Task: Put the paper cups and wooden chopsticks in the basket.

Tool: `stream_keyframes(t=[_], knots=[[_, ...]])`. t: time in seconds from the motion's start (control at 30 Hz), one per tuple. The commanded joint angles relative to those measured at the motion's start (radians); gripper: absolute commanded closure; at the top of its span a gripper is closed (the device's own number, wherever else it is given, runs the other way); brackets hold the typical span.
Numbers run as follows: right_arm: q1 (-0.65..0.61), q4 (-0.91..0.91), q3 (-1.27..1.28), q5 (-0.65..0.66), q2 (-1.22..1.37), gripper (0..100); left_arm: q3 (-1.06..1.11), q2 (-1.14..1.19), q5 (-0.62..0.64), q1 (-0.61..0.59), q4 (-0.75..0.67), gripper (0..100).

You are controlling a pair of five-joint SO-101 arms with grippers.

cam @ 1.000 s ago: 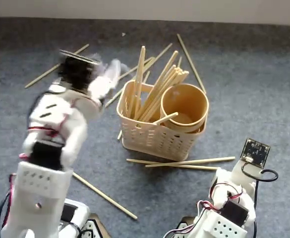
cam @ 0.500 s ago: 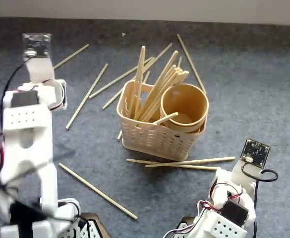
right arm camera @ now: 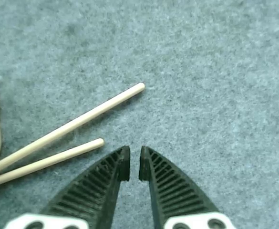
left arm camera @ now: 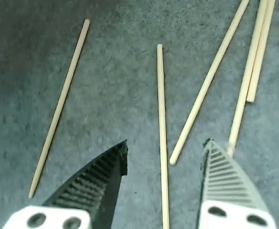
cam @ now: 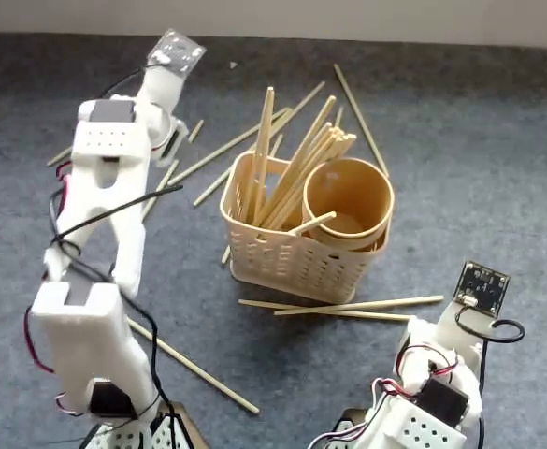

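basket [cam: 292,264]: 1 | paper cup [cam: 348,192]: 1 | arms [cam: 105,187]: 2 | chopsticks [cam: 322,168]: many, overlapping, exact count unclear

Left hand [left arm camera: 166,143] spread wide, right hand [right arm camera: 134,151] closed

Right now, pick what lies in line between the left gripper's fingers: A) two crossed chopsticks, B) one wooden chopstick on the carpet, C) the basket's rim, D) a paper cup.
B: in the left wrist view the left gripper has its fingers spread apart, and a single chopstick runs along the carpet straight between them.
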Motion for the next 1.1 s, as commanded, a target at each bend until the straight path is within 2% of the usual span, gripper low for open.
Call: stream_keyframes(t=[0.0,0.43,0.5,0.6,0.83,0.97,1.07], knots=[[-0.002,0.005,0.15,0.006,-0.002,94.3,-0.217,0.179,-0.008,0.021,0.012,73],[-0.002,0.005,0.15,0.006,-0.002,94.3,-0.964,0.809,-0.009,-0.008,0.341,74],[-0.002,0.005,0.15,0.006,-0.002,94.3,-1.056,0.877,-0.009,-0.008,0.379,81],[-0.002,0.005,0.15,0.006,-0.002,94.3,-1.182,0.951,-0.012,-0.007,0.434,98],[-0.002,0.005,0.15,0.006,-0.002,94.3,-1.345,0.952,-0.012,-0.013,0.594,99],[-0.002,0.005,0.15,0.006,-0.002,94.3,-1.34,0.796,0.003,-0.015,0.609,100],[-0.002,0.005,0.15,0.006,-0.002,94.3,-1.34,0.65,0.068,-0.007,0.611,100]])
